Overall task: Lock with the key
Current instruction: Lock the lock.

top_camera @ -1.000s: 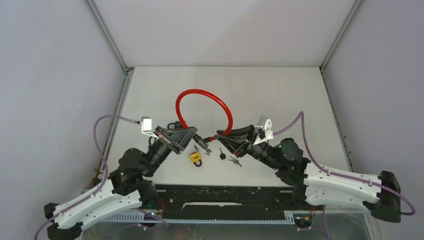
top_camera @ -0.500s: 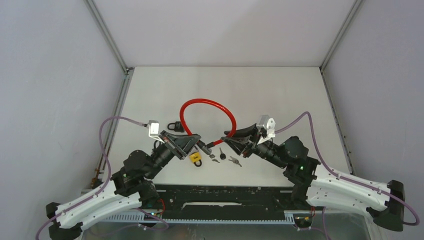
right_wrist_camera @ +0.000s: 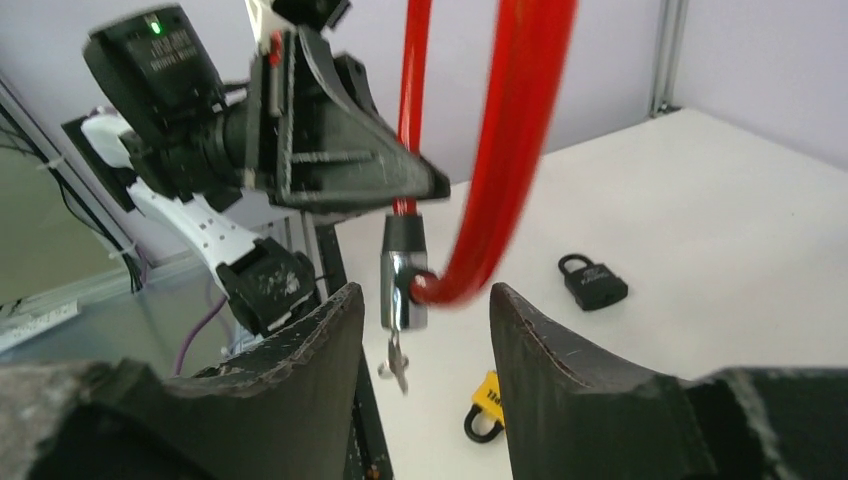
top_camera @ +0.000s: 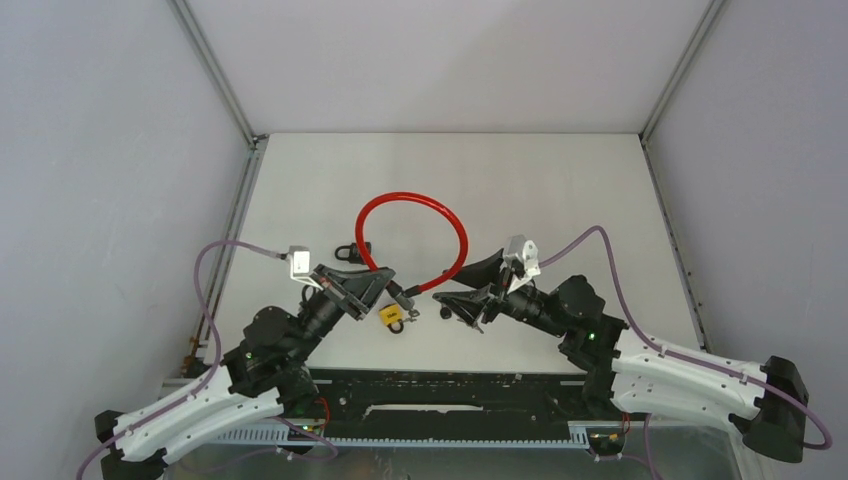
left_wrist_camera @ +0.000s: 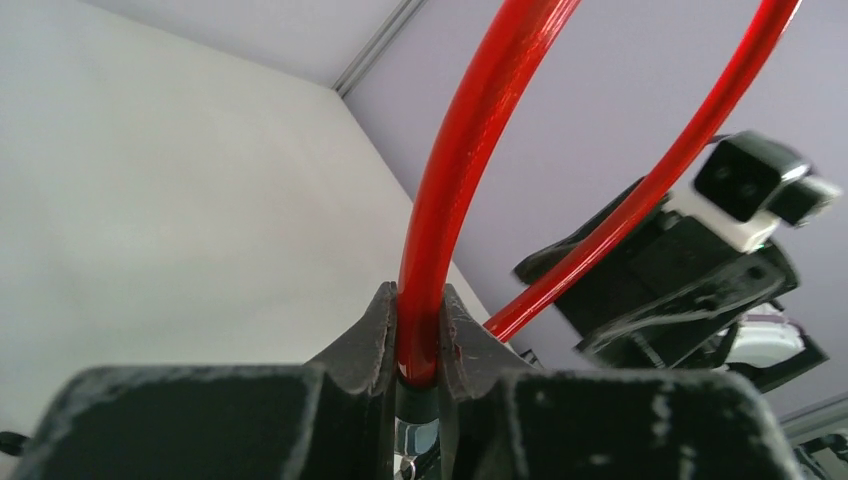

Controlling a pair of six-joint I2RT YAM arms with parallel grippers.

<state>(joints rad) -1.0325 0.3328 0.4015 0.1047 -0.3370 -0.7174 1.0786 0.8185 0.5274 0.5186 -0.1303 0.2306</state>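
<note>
A red cable lock forms a loop above the table. My left gripper is shut on the cable just above its silver lock barrel; in the left wrist view the cable sits pinched between the fingers. A small key hangs from the bottom of the barrel. The cable's other end meets the side of the barrel. My right gripper is open, its fingers still to the right of the barrel and key, touching neither; it also shows in the top view.
A yellow padlock lies on the table under the barrel and shows in the right wrist view. A black padlock lies behind the left gripper. A dark loose key lies by the right gripper.
My right gripper has let go of the cable end, opened and dropped lower toward the barrel. The left gripper still holds the cable and has moved slightly lower.
</note>
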